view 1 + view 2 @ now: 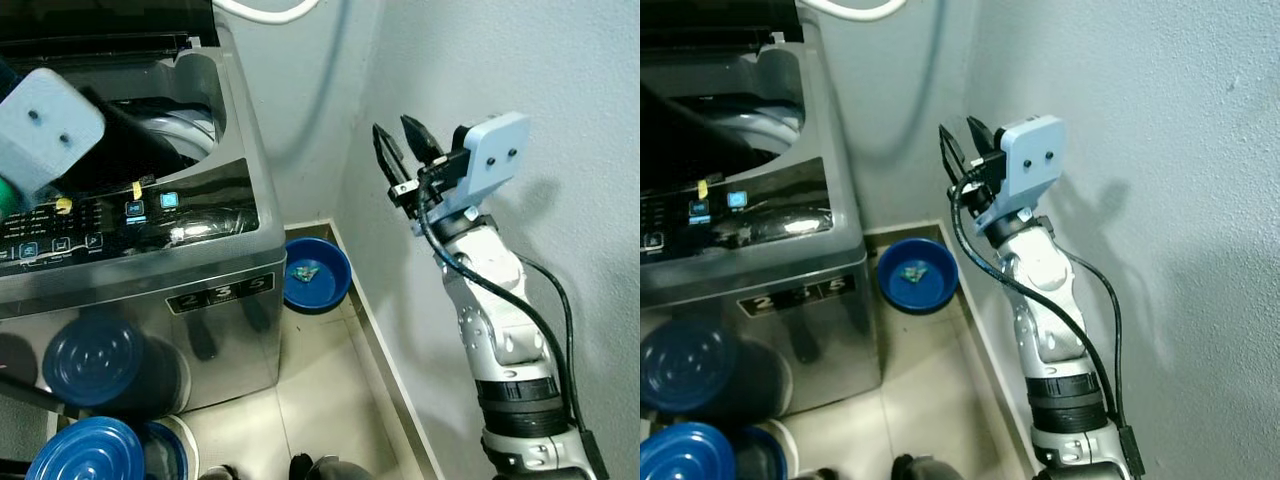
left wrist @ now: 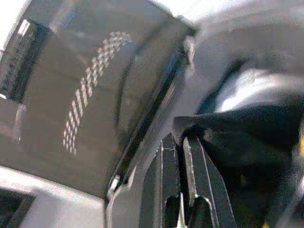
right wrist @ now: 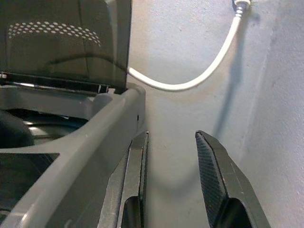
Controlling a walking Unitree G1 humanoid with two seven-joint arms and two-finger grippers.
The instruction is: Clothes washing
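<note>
At far left, the left gripper point(image 2: 183, 142) has its jaws clenched on a dark garment point(image 2: 247, 137), apparently over the washing machine point(image 1: 215, 225) drum; lower it well inside before releasing. The right gripper point(image 1: 402, 150) hangs released beside the wall.

the right arm point(image 1: 500, 330) is raised, forearm reaching forward, with the right gripper point(image 1: 400, 150) pointing forward and its fingers point(image 3: 216, 178) spread apart. the left gripper point(image 2: 183, 142) has its fingers pressed together, pinching dark cloth point(image 2: 237, 137).
</note>
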